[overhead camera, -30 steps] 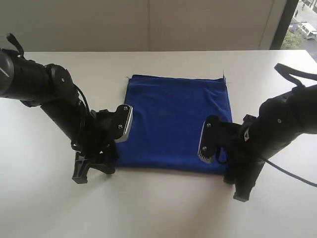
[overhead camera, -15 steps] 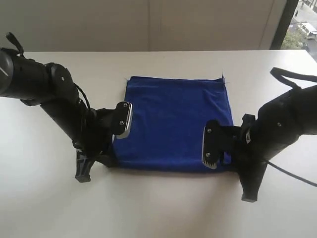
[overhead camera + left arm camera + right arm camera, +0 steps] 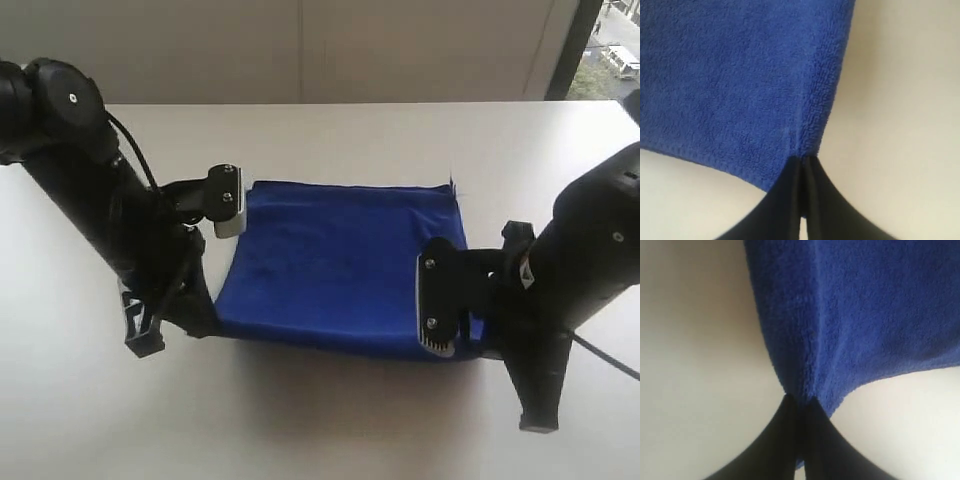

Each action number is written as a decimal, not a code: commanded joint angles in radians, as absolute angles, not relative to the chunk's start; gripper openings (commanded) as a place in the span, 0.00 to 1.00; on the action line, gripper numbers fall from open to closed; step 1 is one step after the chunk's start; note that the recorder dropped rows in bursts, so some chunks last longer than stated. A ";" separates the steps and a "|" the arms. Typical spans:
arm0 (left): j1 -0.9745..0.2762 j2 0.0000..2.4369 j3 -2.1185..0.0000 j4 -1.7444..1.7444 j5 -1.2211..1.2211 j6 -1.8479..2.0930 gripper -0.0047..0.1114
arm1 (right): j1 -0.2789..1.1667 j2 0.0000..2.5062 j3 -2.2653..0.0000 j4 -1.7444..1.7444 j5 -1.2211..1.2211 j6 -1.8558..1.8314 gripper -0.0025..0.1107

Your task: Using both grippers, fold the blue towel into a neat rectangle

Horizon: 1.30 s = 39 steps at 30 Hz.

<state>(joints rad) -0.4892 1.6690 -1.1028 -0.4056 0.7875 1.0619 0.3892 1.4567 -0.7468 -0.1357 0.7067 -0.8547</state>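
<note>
The blue towel (image 3: 340, 255) lies in the middle of the white table (image 3: 330, 130), its near edge raised off the surface. My left gripper (image 3: 203, 318) is shut on the towel's near left corner. In the left wrist view its fingers (image 3: 790, 185) meet at the gripper (image 3: 804, 161), pinching the towel (image 3: 730, 75). My right gripper (image 3: 478, 342) is shut on the near right corner. The right wrist view shows that gripper (image 3: 801, 401) closed on a bunched fold of the towel (image 3: 865, 305).
Bare white table surrounds the towel on all sides. A beige wall (image 3: 300, 50) runs behind the table's far edge. A window (image 3: 612, 50) shows at the far right corner.
Both grippers closed on the towel's near corners and rose, lifting the near edge. The towel's far edge slid a little toward the near side.
</note>
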 commanded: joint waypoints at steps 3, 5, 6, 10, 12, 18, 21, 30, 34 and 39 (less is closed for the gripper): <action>-0.553 1.555 -1.050 -0.241 0.913 0.816 0.04 | 0.468 1.405 -0.746 -0.129 0.809 -0.826 0.02; -0.583 1.524 -1.023 -0.241 0.912 0.800 0.04 | 0.488 1.385 -0.746 -0.129 0.808 -0.826 0.02; -0.596 1.510 -1.009 -0.241 0.896 0.800 0.04 | 0.494 1.377 -0.746 -0.129 0.806 -0.823 0.02; -0.604 1.489 -0.982 -0.207 0.777 0.738 0.04 | 0.498 1.351 -0.746 -0.165 0.766 -0.752 0.02; -0.602 1.489 -0.982 -0.182 0.716 0.693 0.04 | 0.498 1.344 -0.746 -0.245 0.749 -0.684 0.02; -0.600 1.489 -0.982 -0.136 0.478 0.662 0.04 | 0.498 1.344 -0.746 -0.481 0.685 -0.447 0.02; -0.598 1.489 -0.982 -0.118 0.397 0.646 0.04 | 0.498 1.344 -0.746 -0.578 0.635 -0.361 0.02; -0.598 1.489 -0.982 -0.118 0.187 0.642 0.04 | 0.498 1.351 -0.746 -0.960 0.561 -0.037 0.02; -0.590 1.491 -0.982 -0.116 0.160 0.642 0.04 | 0.498 1.367 -0.746 -1.040 0.506 0.005 0.02; -0.549 1.518 -0.982 -0.116 0.125 0.622 0.04 | 0.484 1.435 -0.749 -1.195 0.485 0.144 0.02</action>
<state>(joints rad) -0.5704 1.5045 -0.9860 -0.1124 0.1422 0.6393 0.4985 1.4031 -0.7468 -1.0987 0.5026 0.0479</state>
